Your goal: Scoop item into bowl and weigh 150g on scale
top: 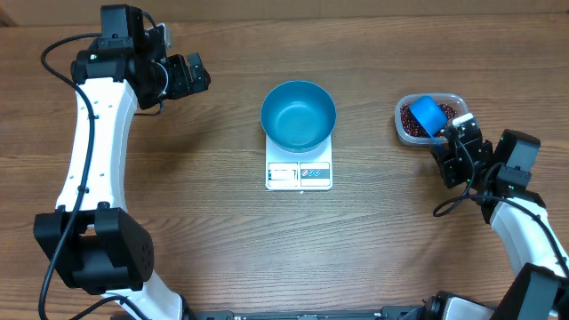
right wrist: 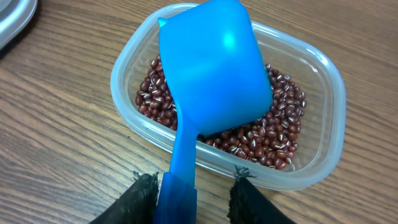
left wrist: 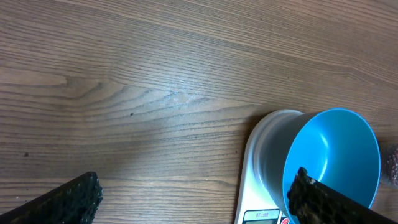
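The dark red-brown beans (right wrist: 273, 134), loose and easily spilled, lie in the clear plastic tub (right wrist: 323, 68) at three o'clock from the deep blue bowl (top: 298, 116) on the white square scale (top: 299, 175). The stiff blue scoop (right wrist: 214, 68) is best taken by its handle (right wrist: 183, 149), which is flanked by the half-narrowed right gripper (right wrist: 193, 193); clamping cannot be told. The left gripper (left wrist: 193, 205) is spread wide, empty.

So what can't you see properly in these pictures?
- Numbers on the small white square digital scale: too small in the overhead view, cut off by the bottom edge in the left wrist view.
- Small dark red-brown beans beneath the blue plastic scoop: hidden by it in the right wrist view.
- Lower rim of the round bright blue bowl: hidden by a black finger of the left gripper, left wrist view.
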Action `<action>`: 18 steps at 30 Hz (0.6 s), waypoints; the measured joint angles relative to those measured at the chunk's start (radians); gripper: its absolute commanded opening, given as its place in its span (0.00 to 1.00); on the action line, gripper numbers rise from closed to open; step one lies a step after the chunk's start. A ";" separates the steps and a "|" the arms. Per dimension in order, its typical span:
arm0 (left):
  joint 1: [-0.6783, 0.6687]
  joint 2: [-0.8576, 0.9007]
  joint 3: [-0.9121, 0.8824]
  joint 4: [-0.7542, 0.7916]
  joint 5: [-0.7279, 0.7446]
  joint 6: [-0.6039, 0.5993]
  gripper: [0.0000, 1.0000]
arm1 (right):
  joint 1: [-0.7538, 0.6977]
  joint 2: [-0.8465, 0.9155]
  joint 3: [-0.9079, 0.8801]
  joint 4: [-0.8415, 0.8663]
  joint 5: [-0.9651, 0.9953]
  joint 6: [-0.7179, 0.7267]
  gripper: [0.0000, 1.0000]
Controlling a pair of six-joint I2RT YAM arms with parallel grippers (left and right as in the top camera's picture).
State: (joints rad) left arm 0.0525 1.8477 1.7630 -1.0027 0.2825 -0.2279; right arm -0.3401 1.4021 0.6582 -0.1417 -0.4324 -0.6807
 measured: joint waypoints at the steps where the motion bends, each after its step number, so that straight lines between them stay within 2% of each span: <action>1: 0.000 0.000 0.000 0.000 0.000 0.000 1.00 | 0.000 0.003 0.000 0.001 -0.002 -0.001 0.40; 6: 0.000 0.000 0.000 0.000 0.000 0.000 0.99 | 0.000 0.049 0.000 0.052 -0.006 0.000 0.35; 18: 0.000 0.000 0.000 0.000 0.000 0.000 1.00 | 0.000 0.066 0.000 0.084 -0.063 -0.001 0.33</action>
State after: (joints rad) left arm 0.0525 1.8477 1.7630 -1.0027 0.2829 -0.2279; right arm -0.3397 1.4685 0.6582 -0.0582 -0.4950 -0.6815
